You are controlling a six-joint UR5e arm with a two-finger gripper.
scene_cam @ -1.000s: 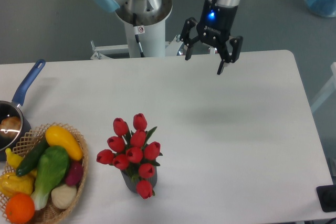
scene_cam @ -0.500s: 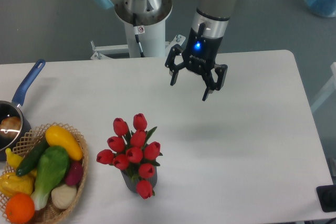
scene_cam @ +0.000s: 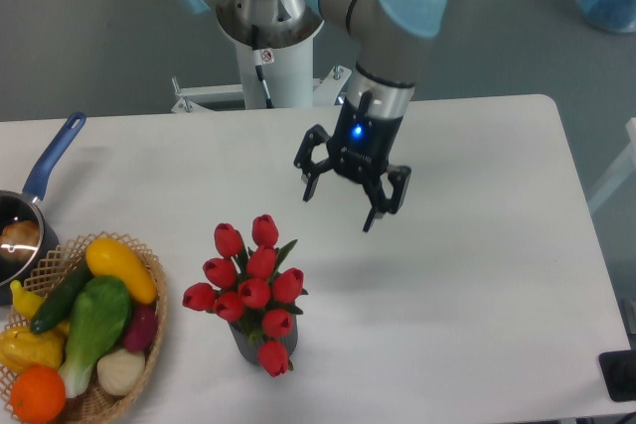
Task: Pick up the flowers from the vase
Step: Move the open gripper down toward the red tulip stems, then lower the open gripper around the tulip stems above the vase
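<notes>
Smooth red tulip flowers (scene_cam: 250,285) in ribbed grey vase (scene_cam: 260,342), black tool (scene_cam: 338,207) spread wide above

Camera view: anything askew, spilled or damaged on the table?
Nothing stands out. The flowers sit upright in the vase, the basket holds its vegetables, and the open gripper hangs clear above the table.
</notes>
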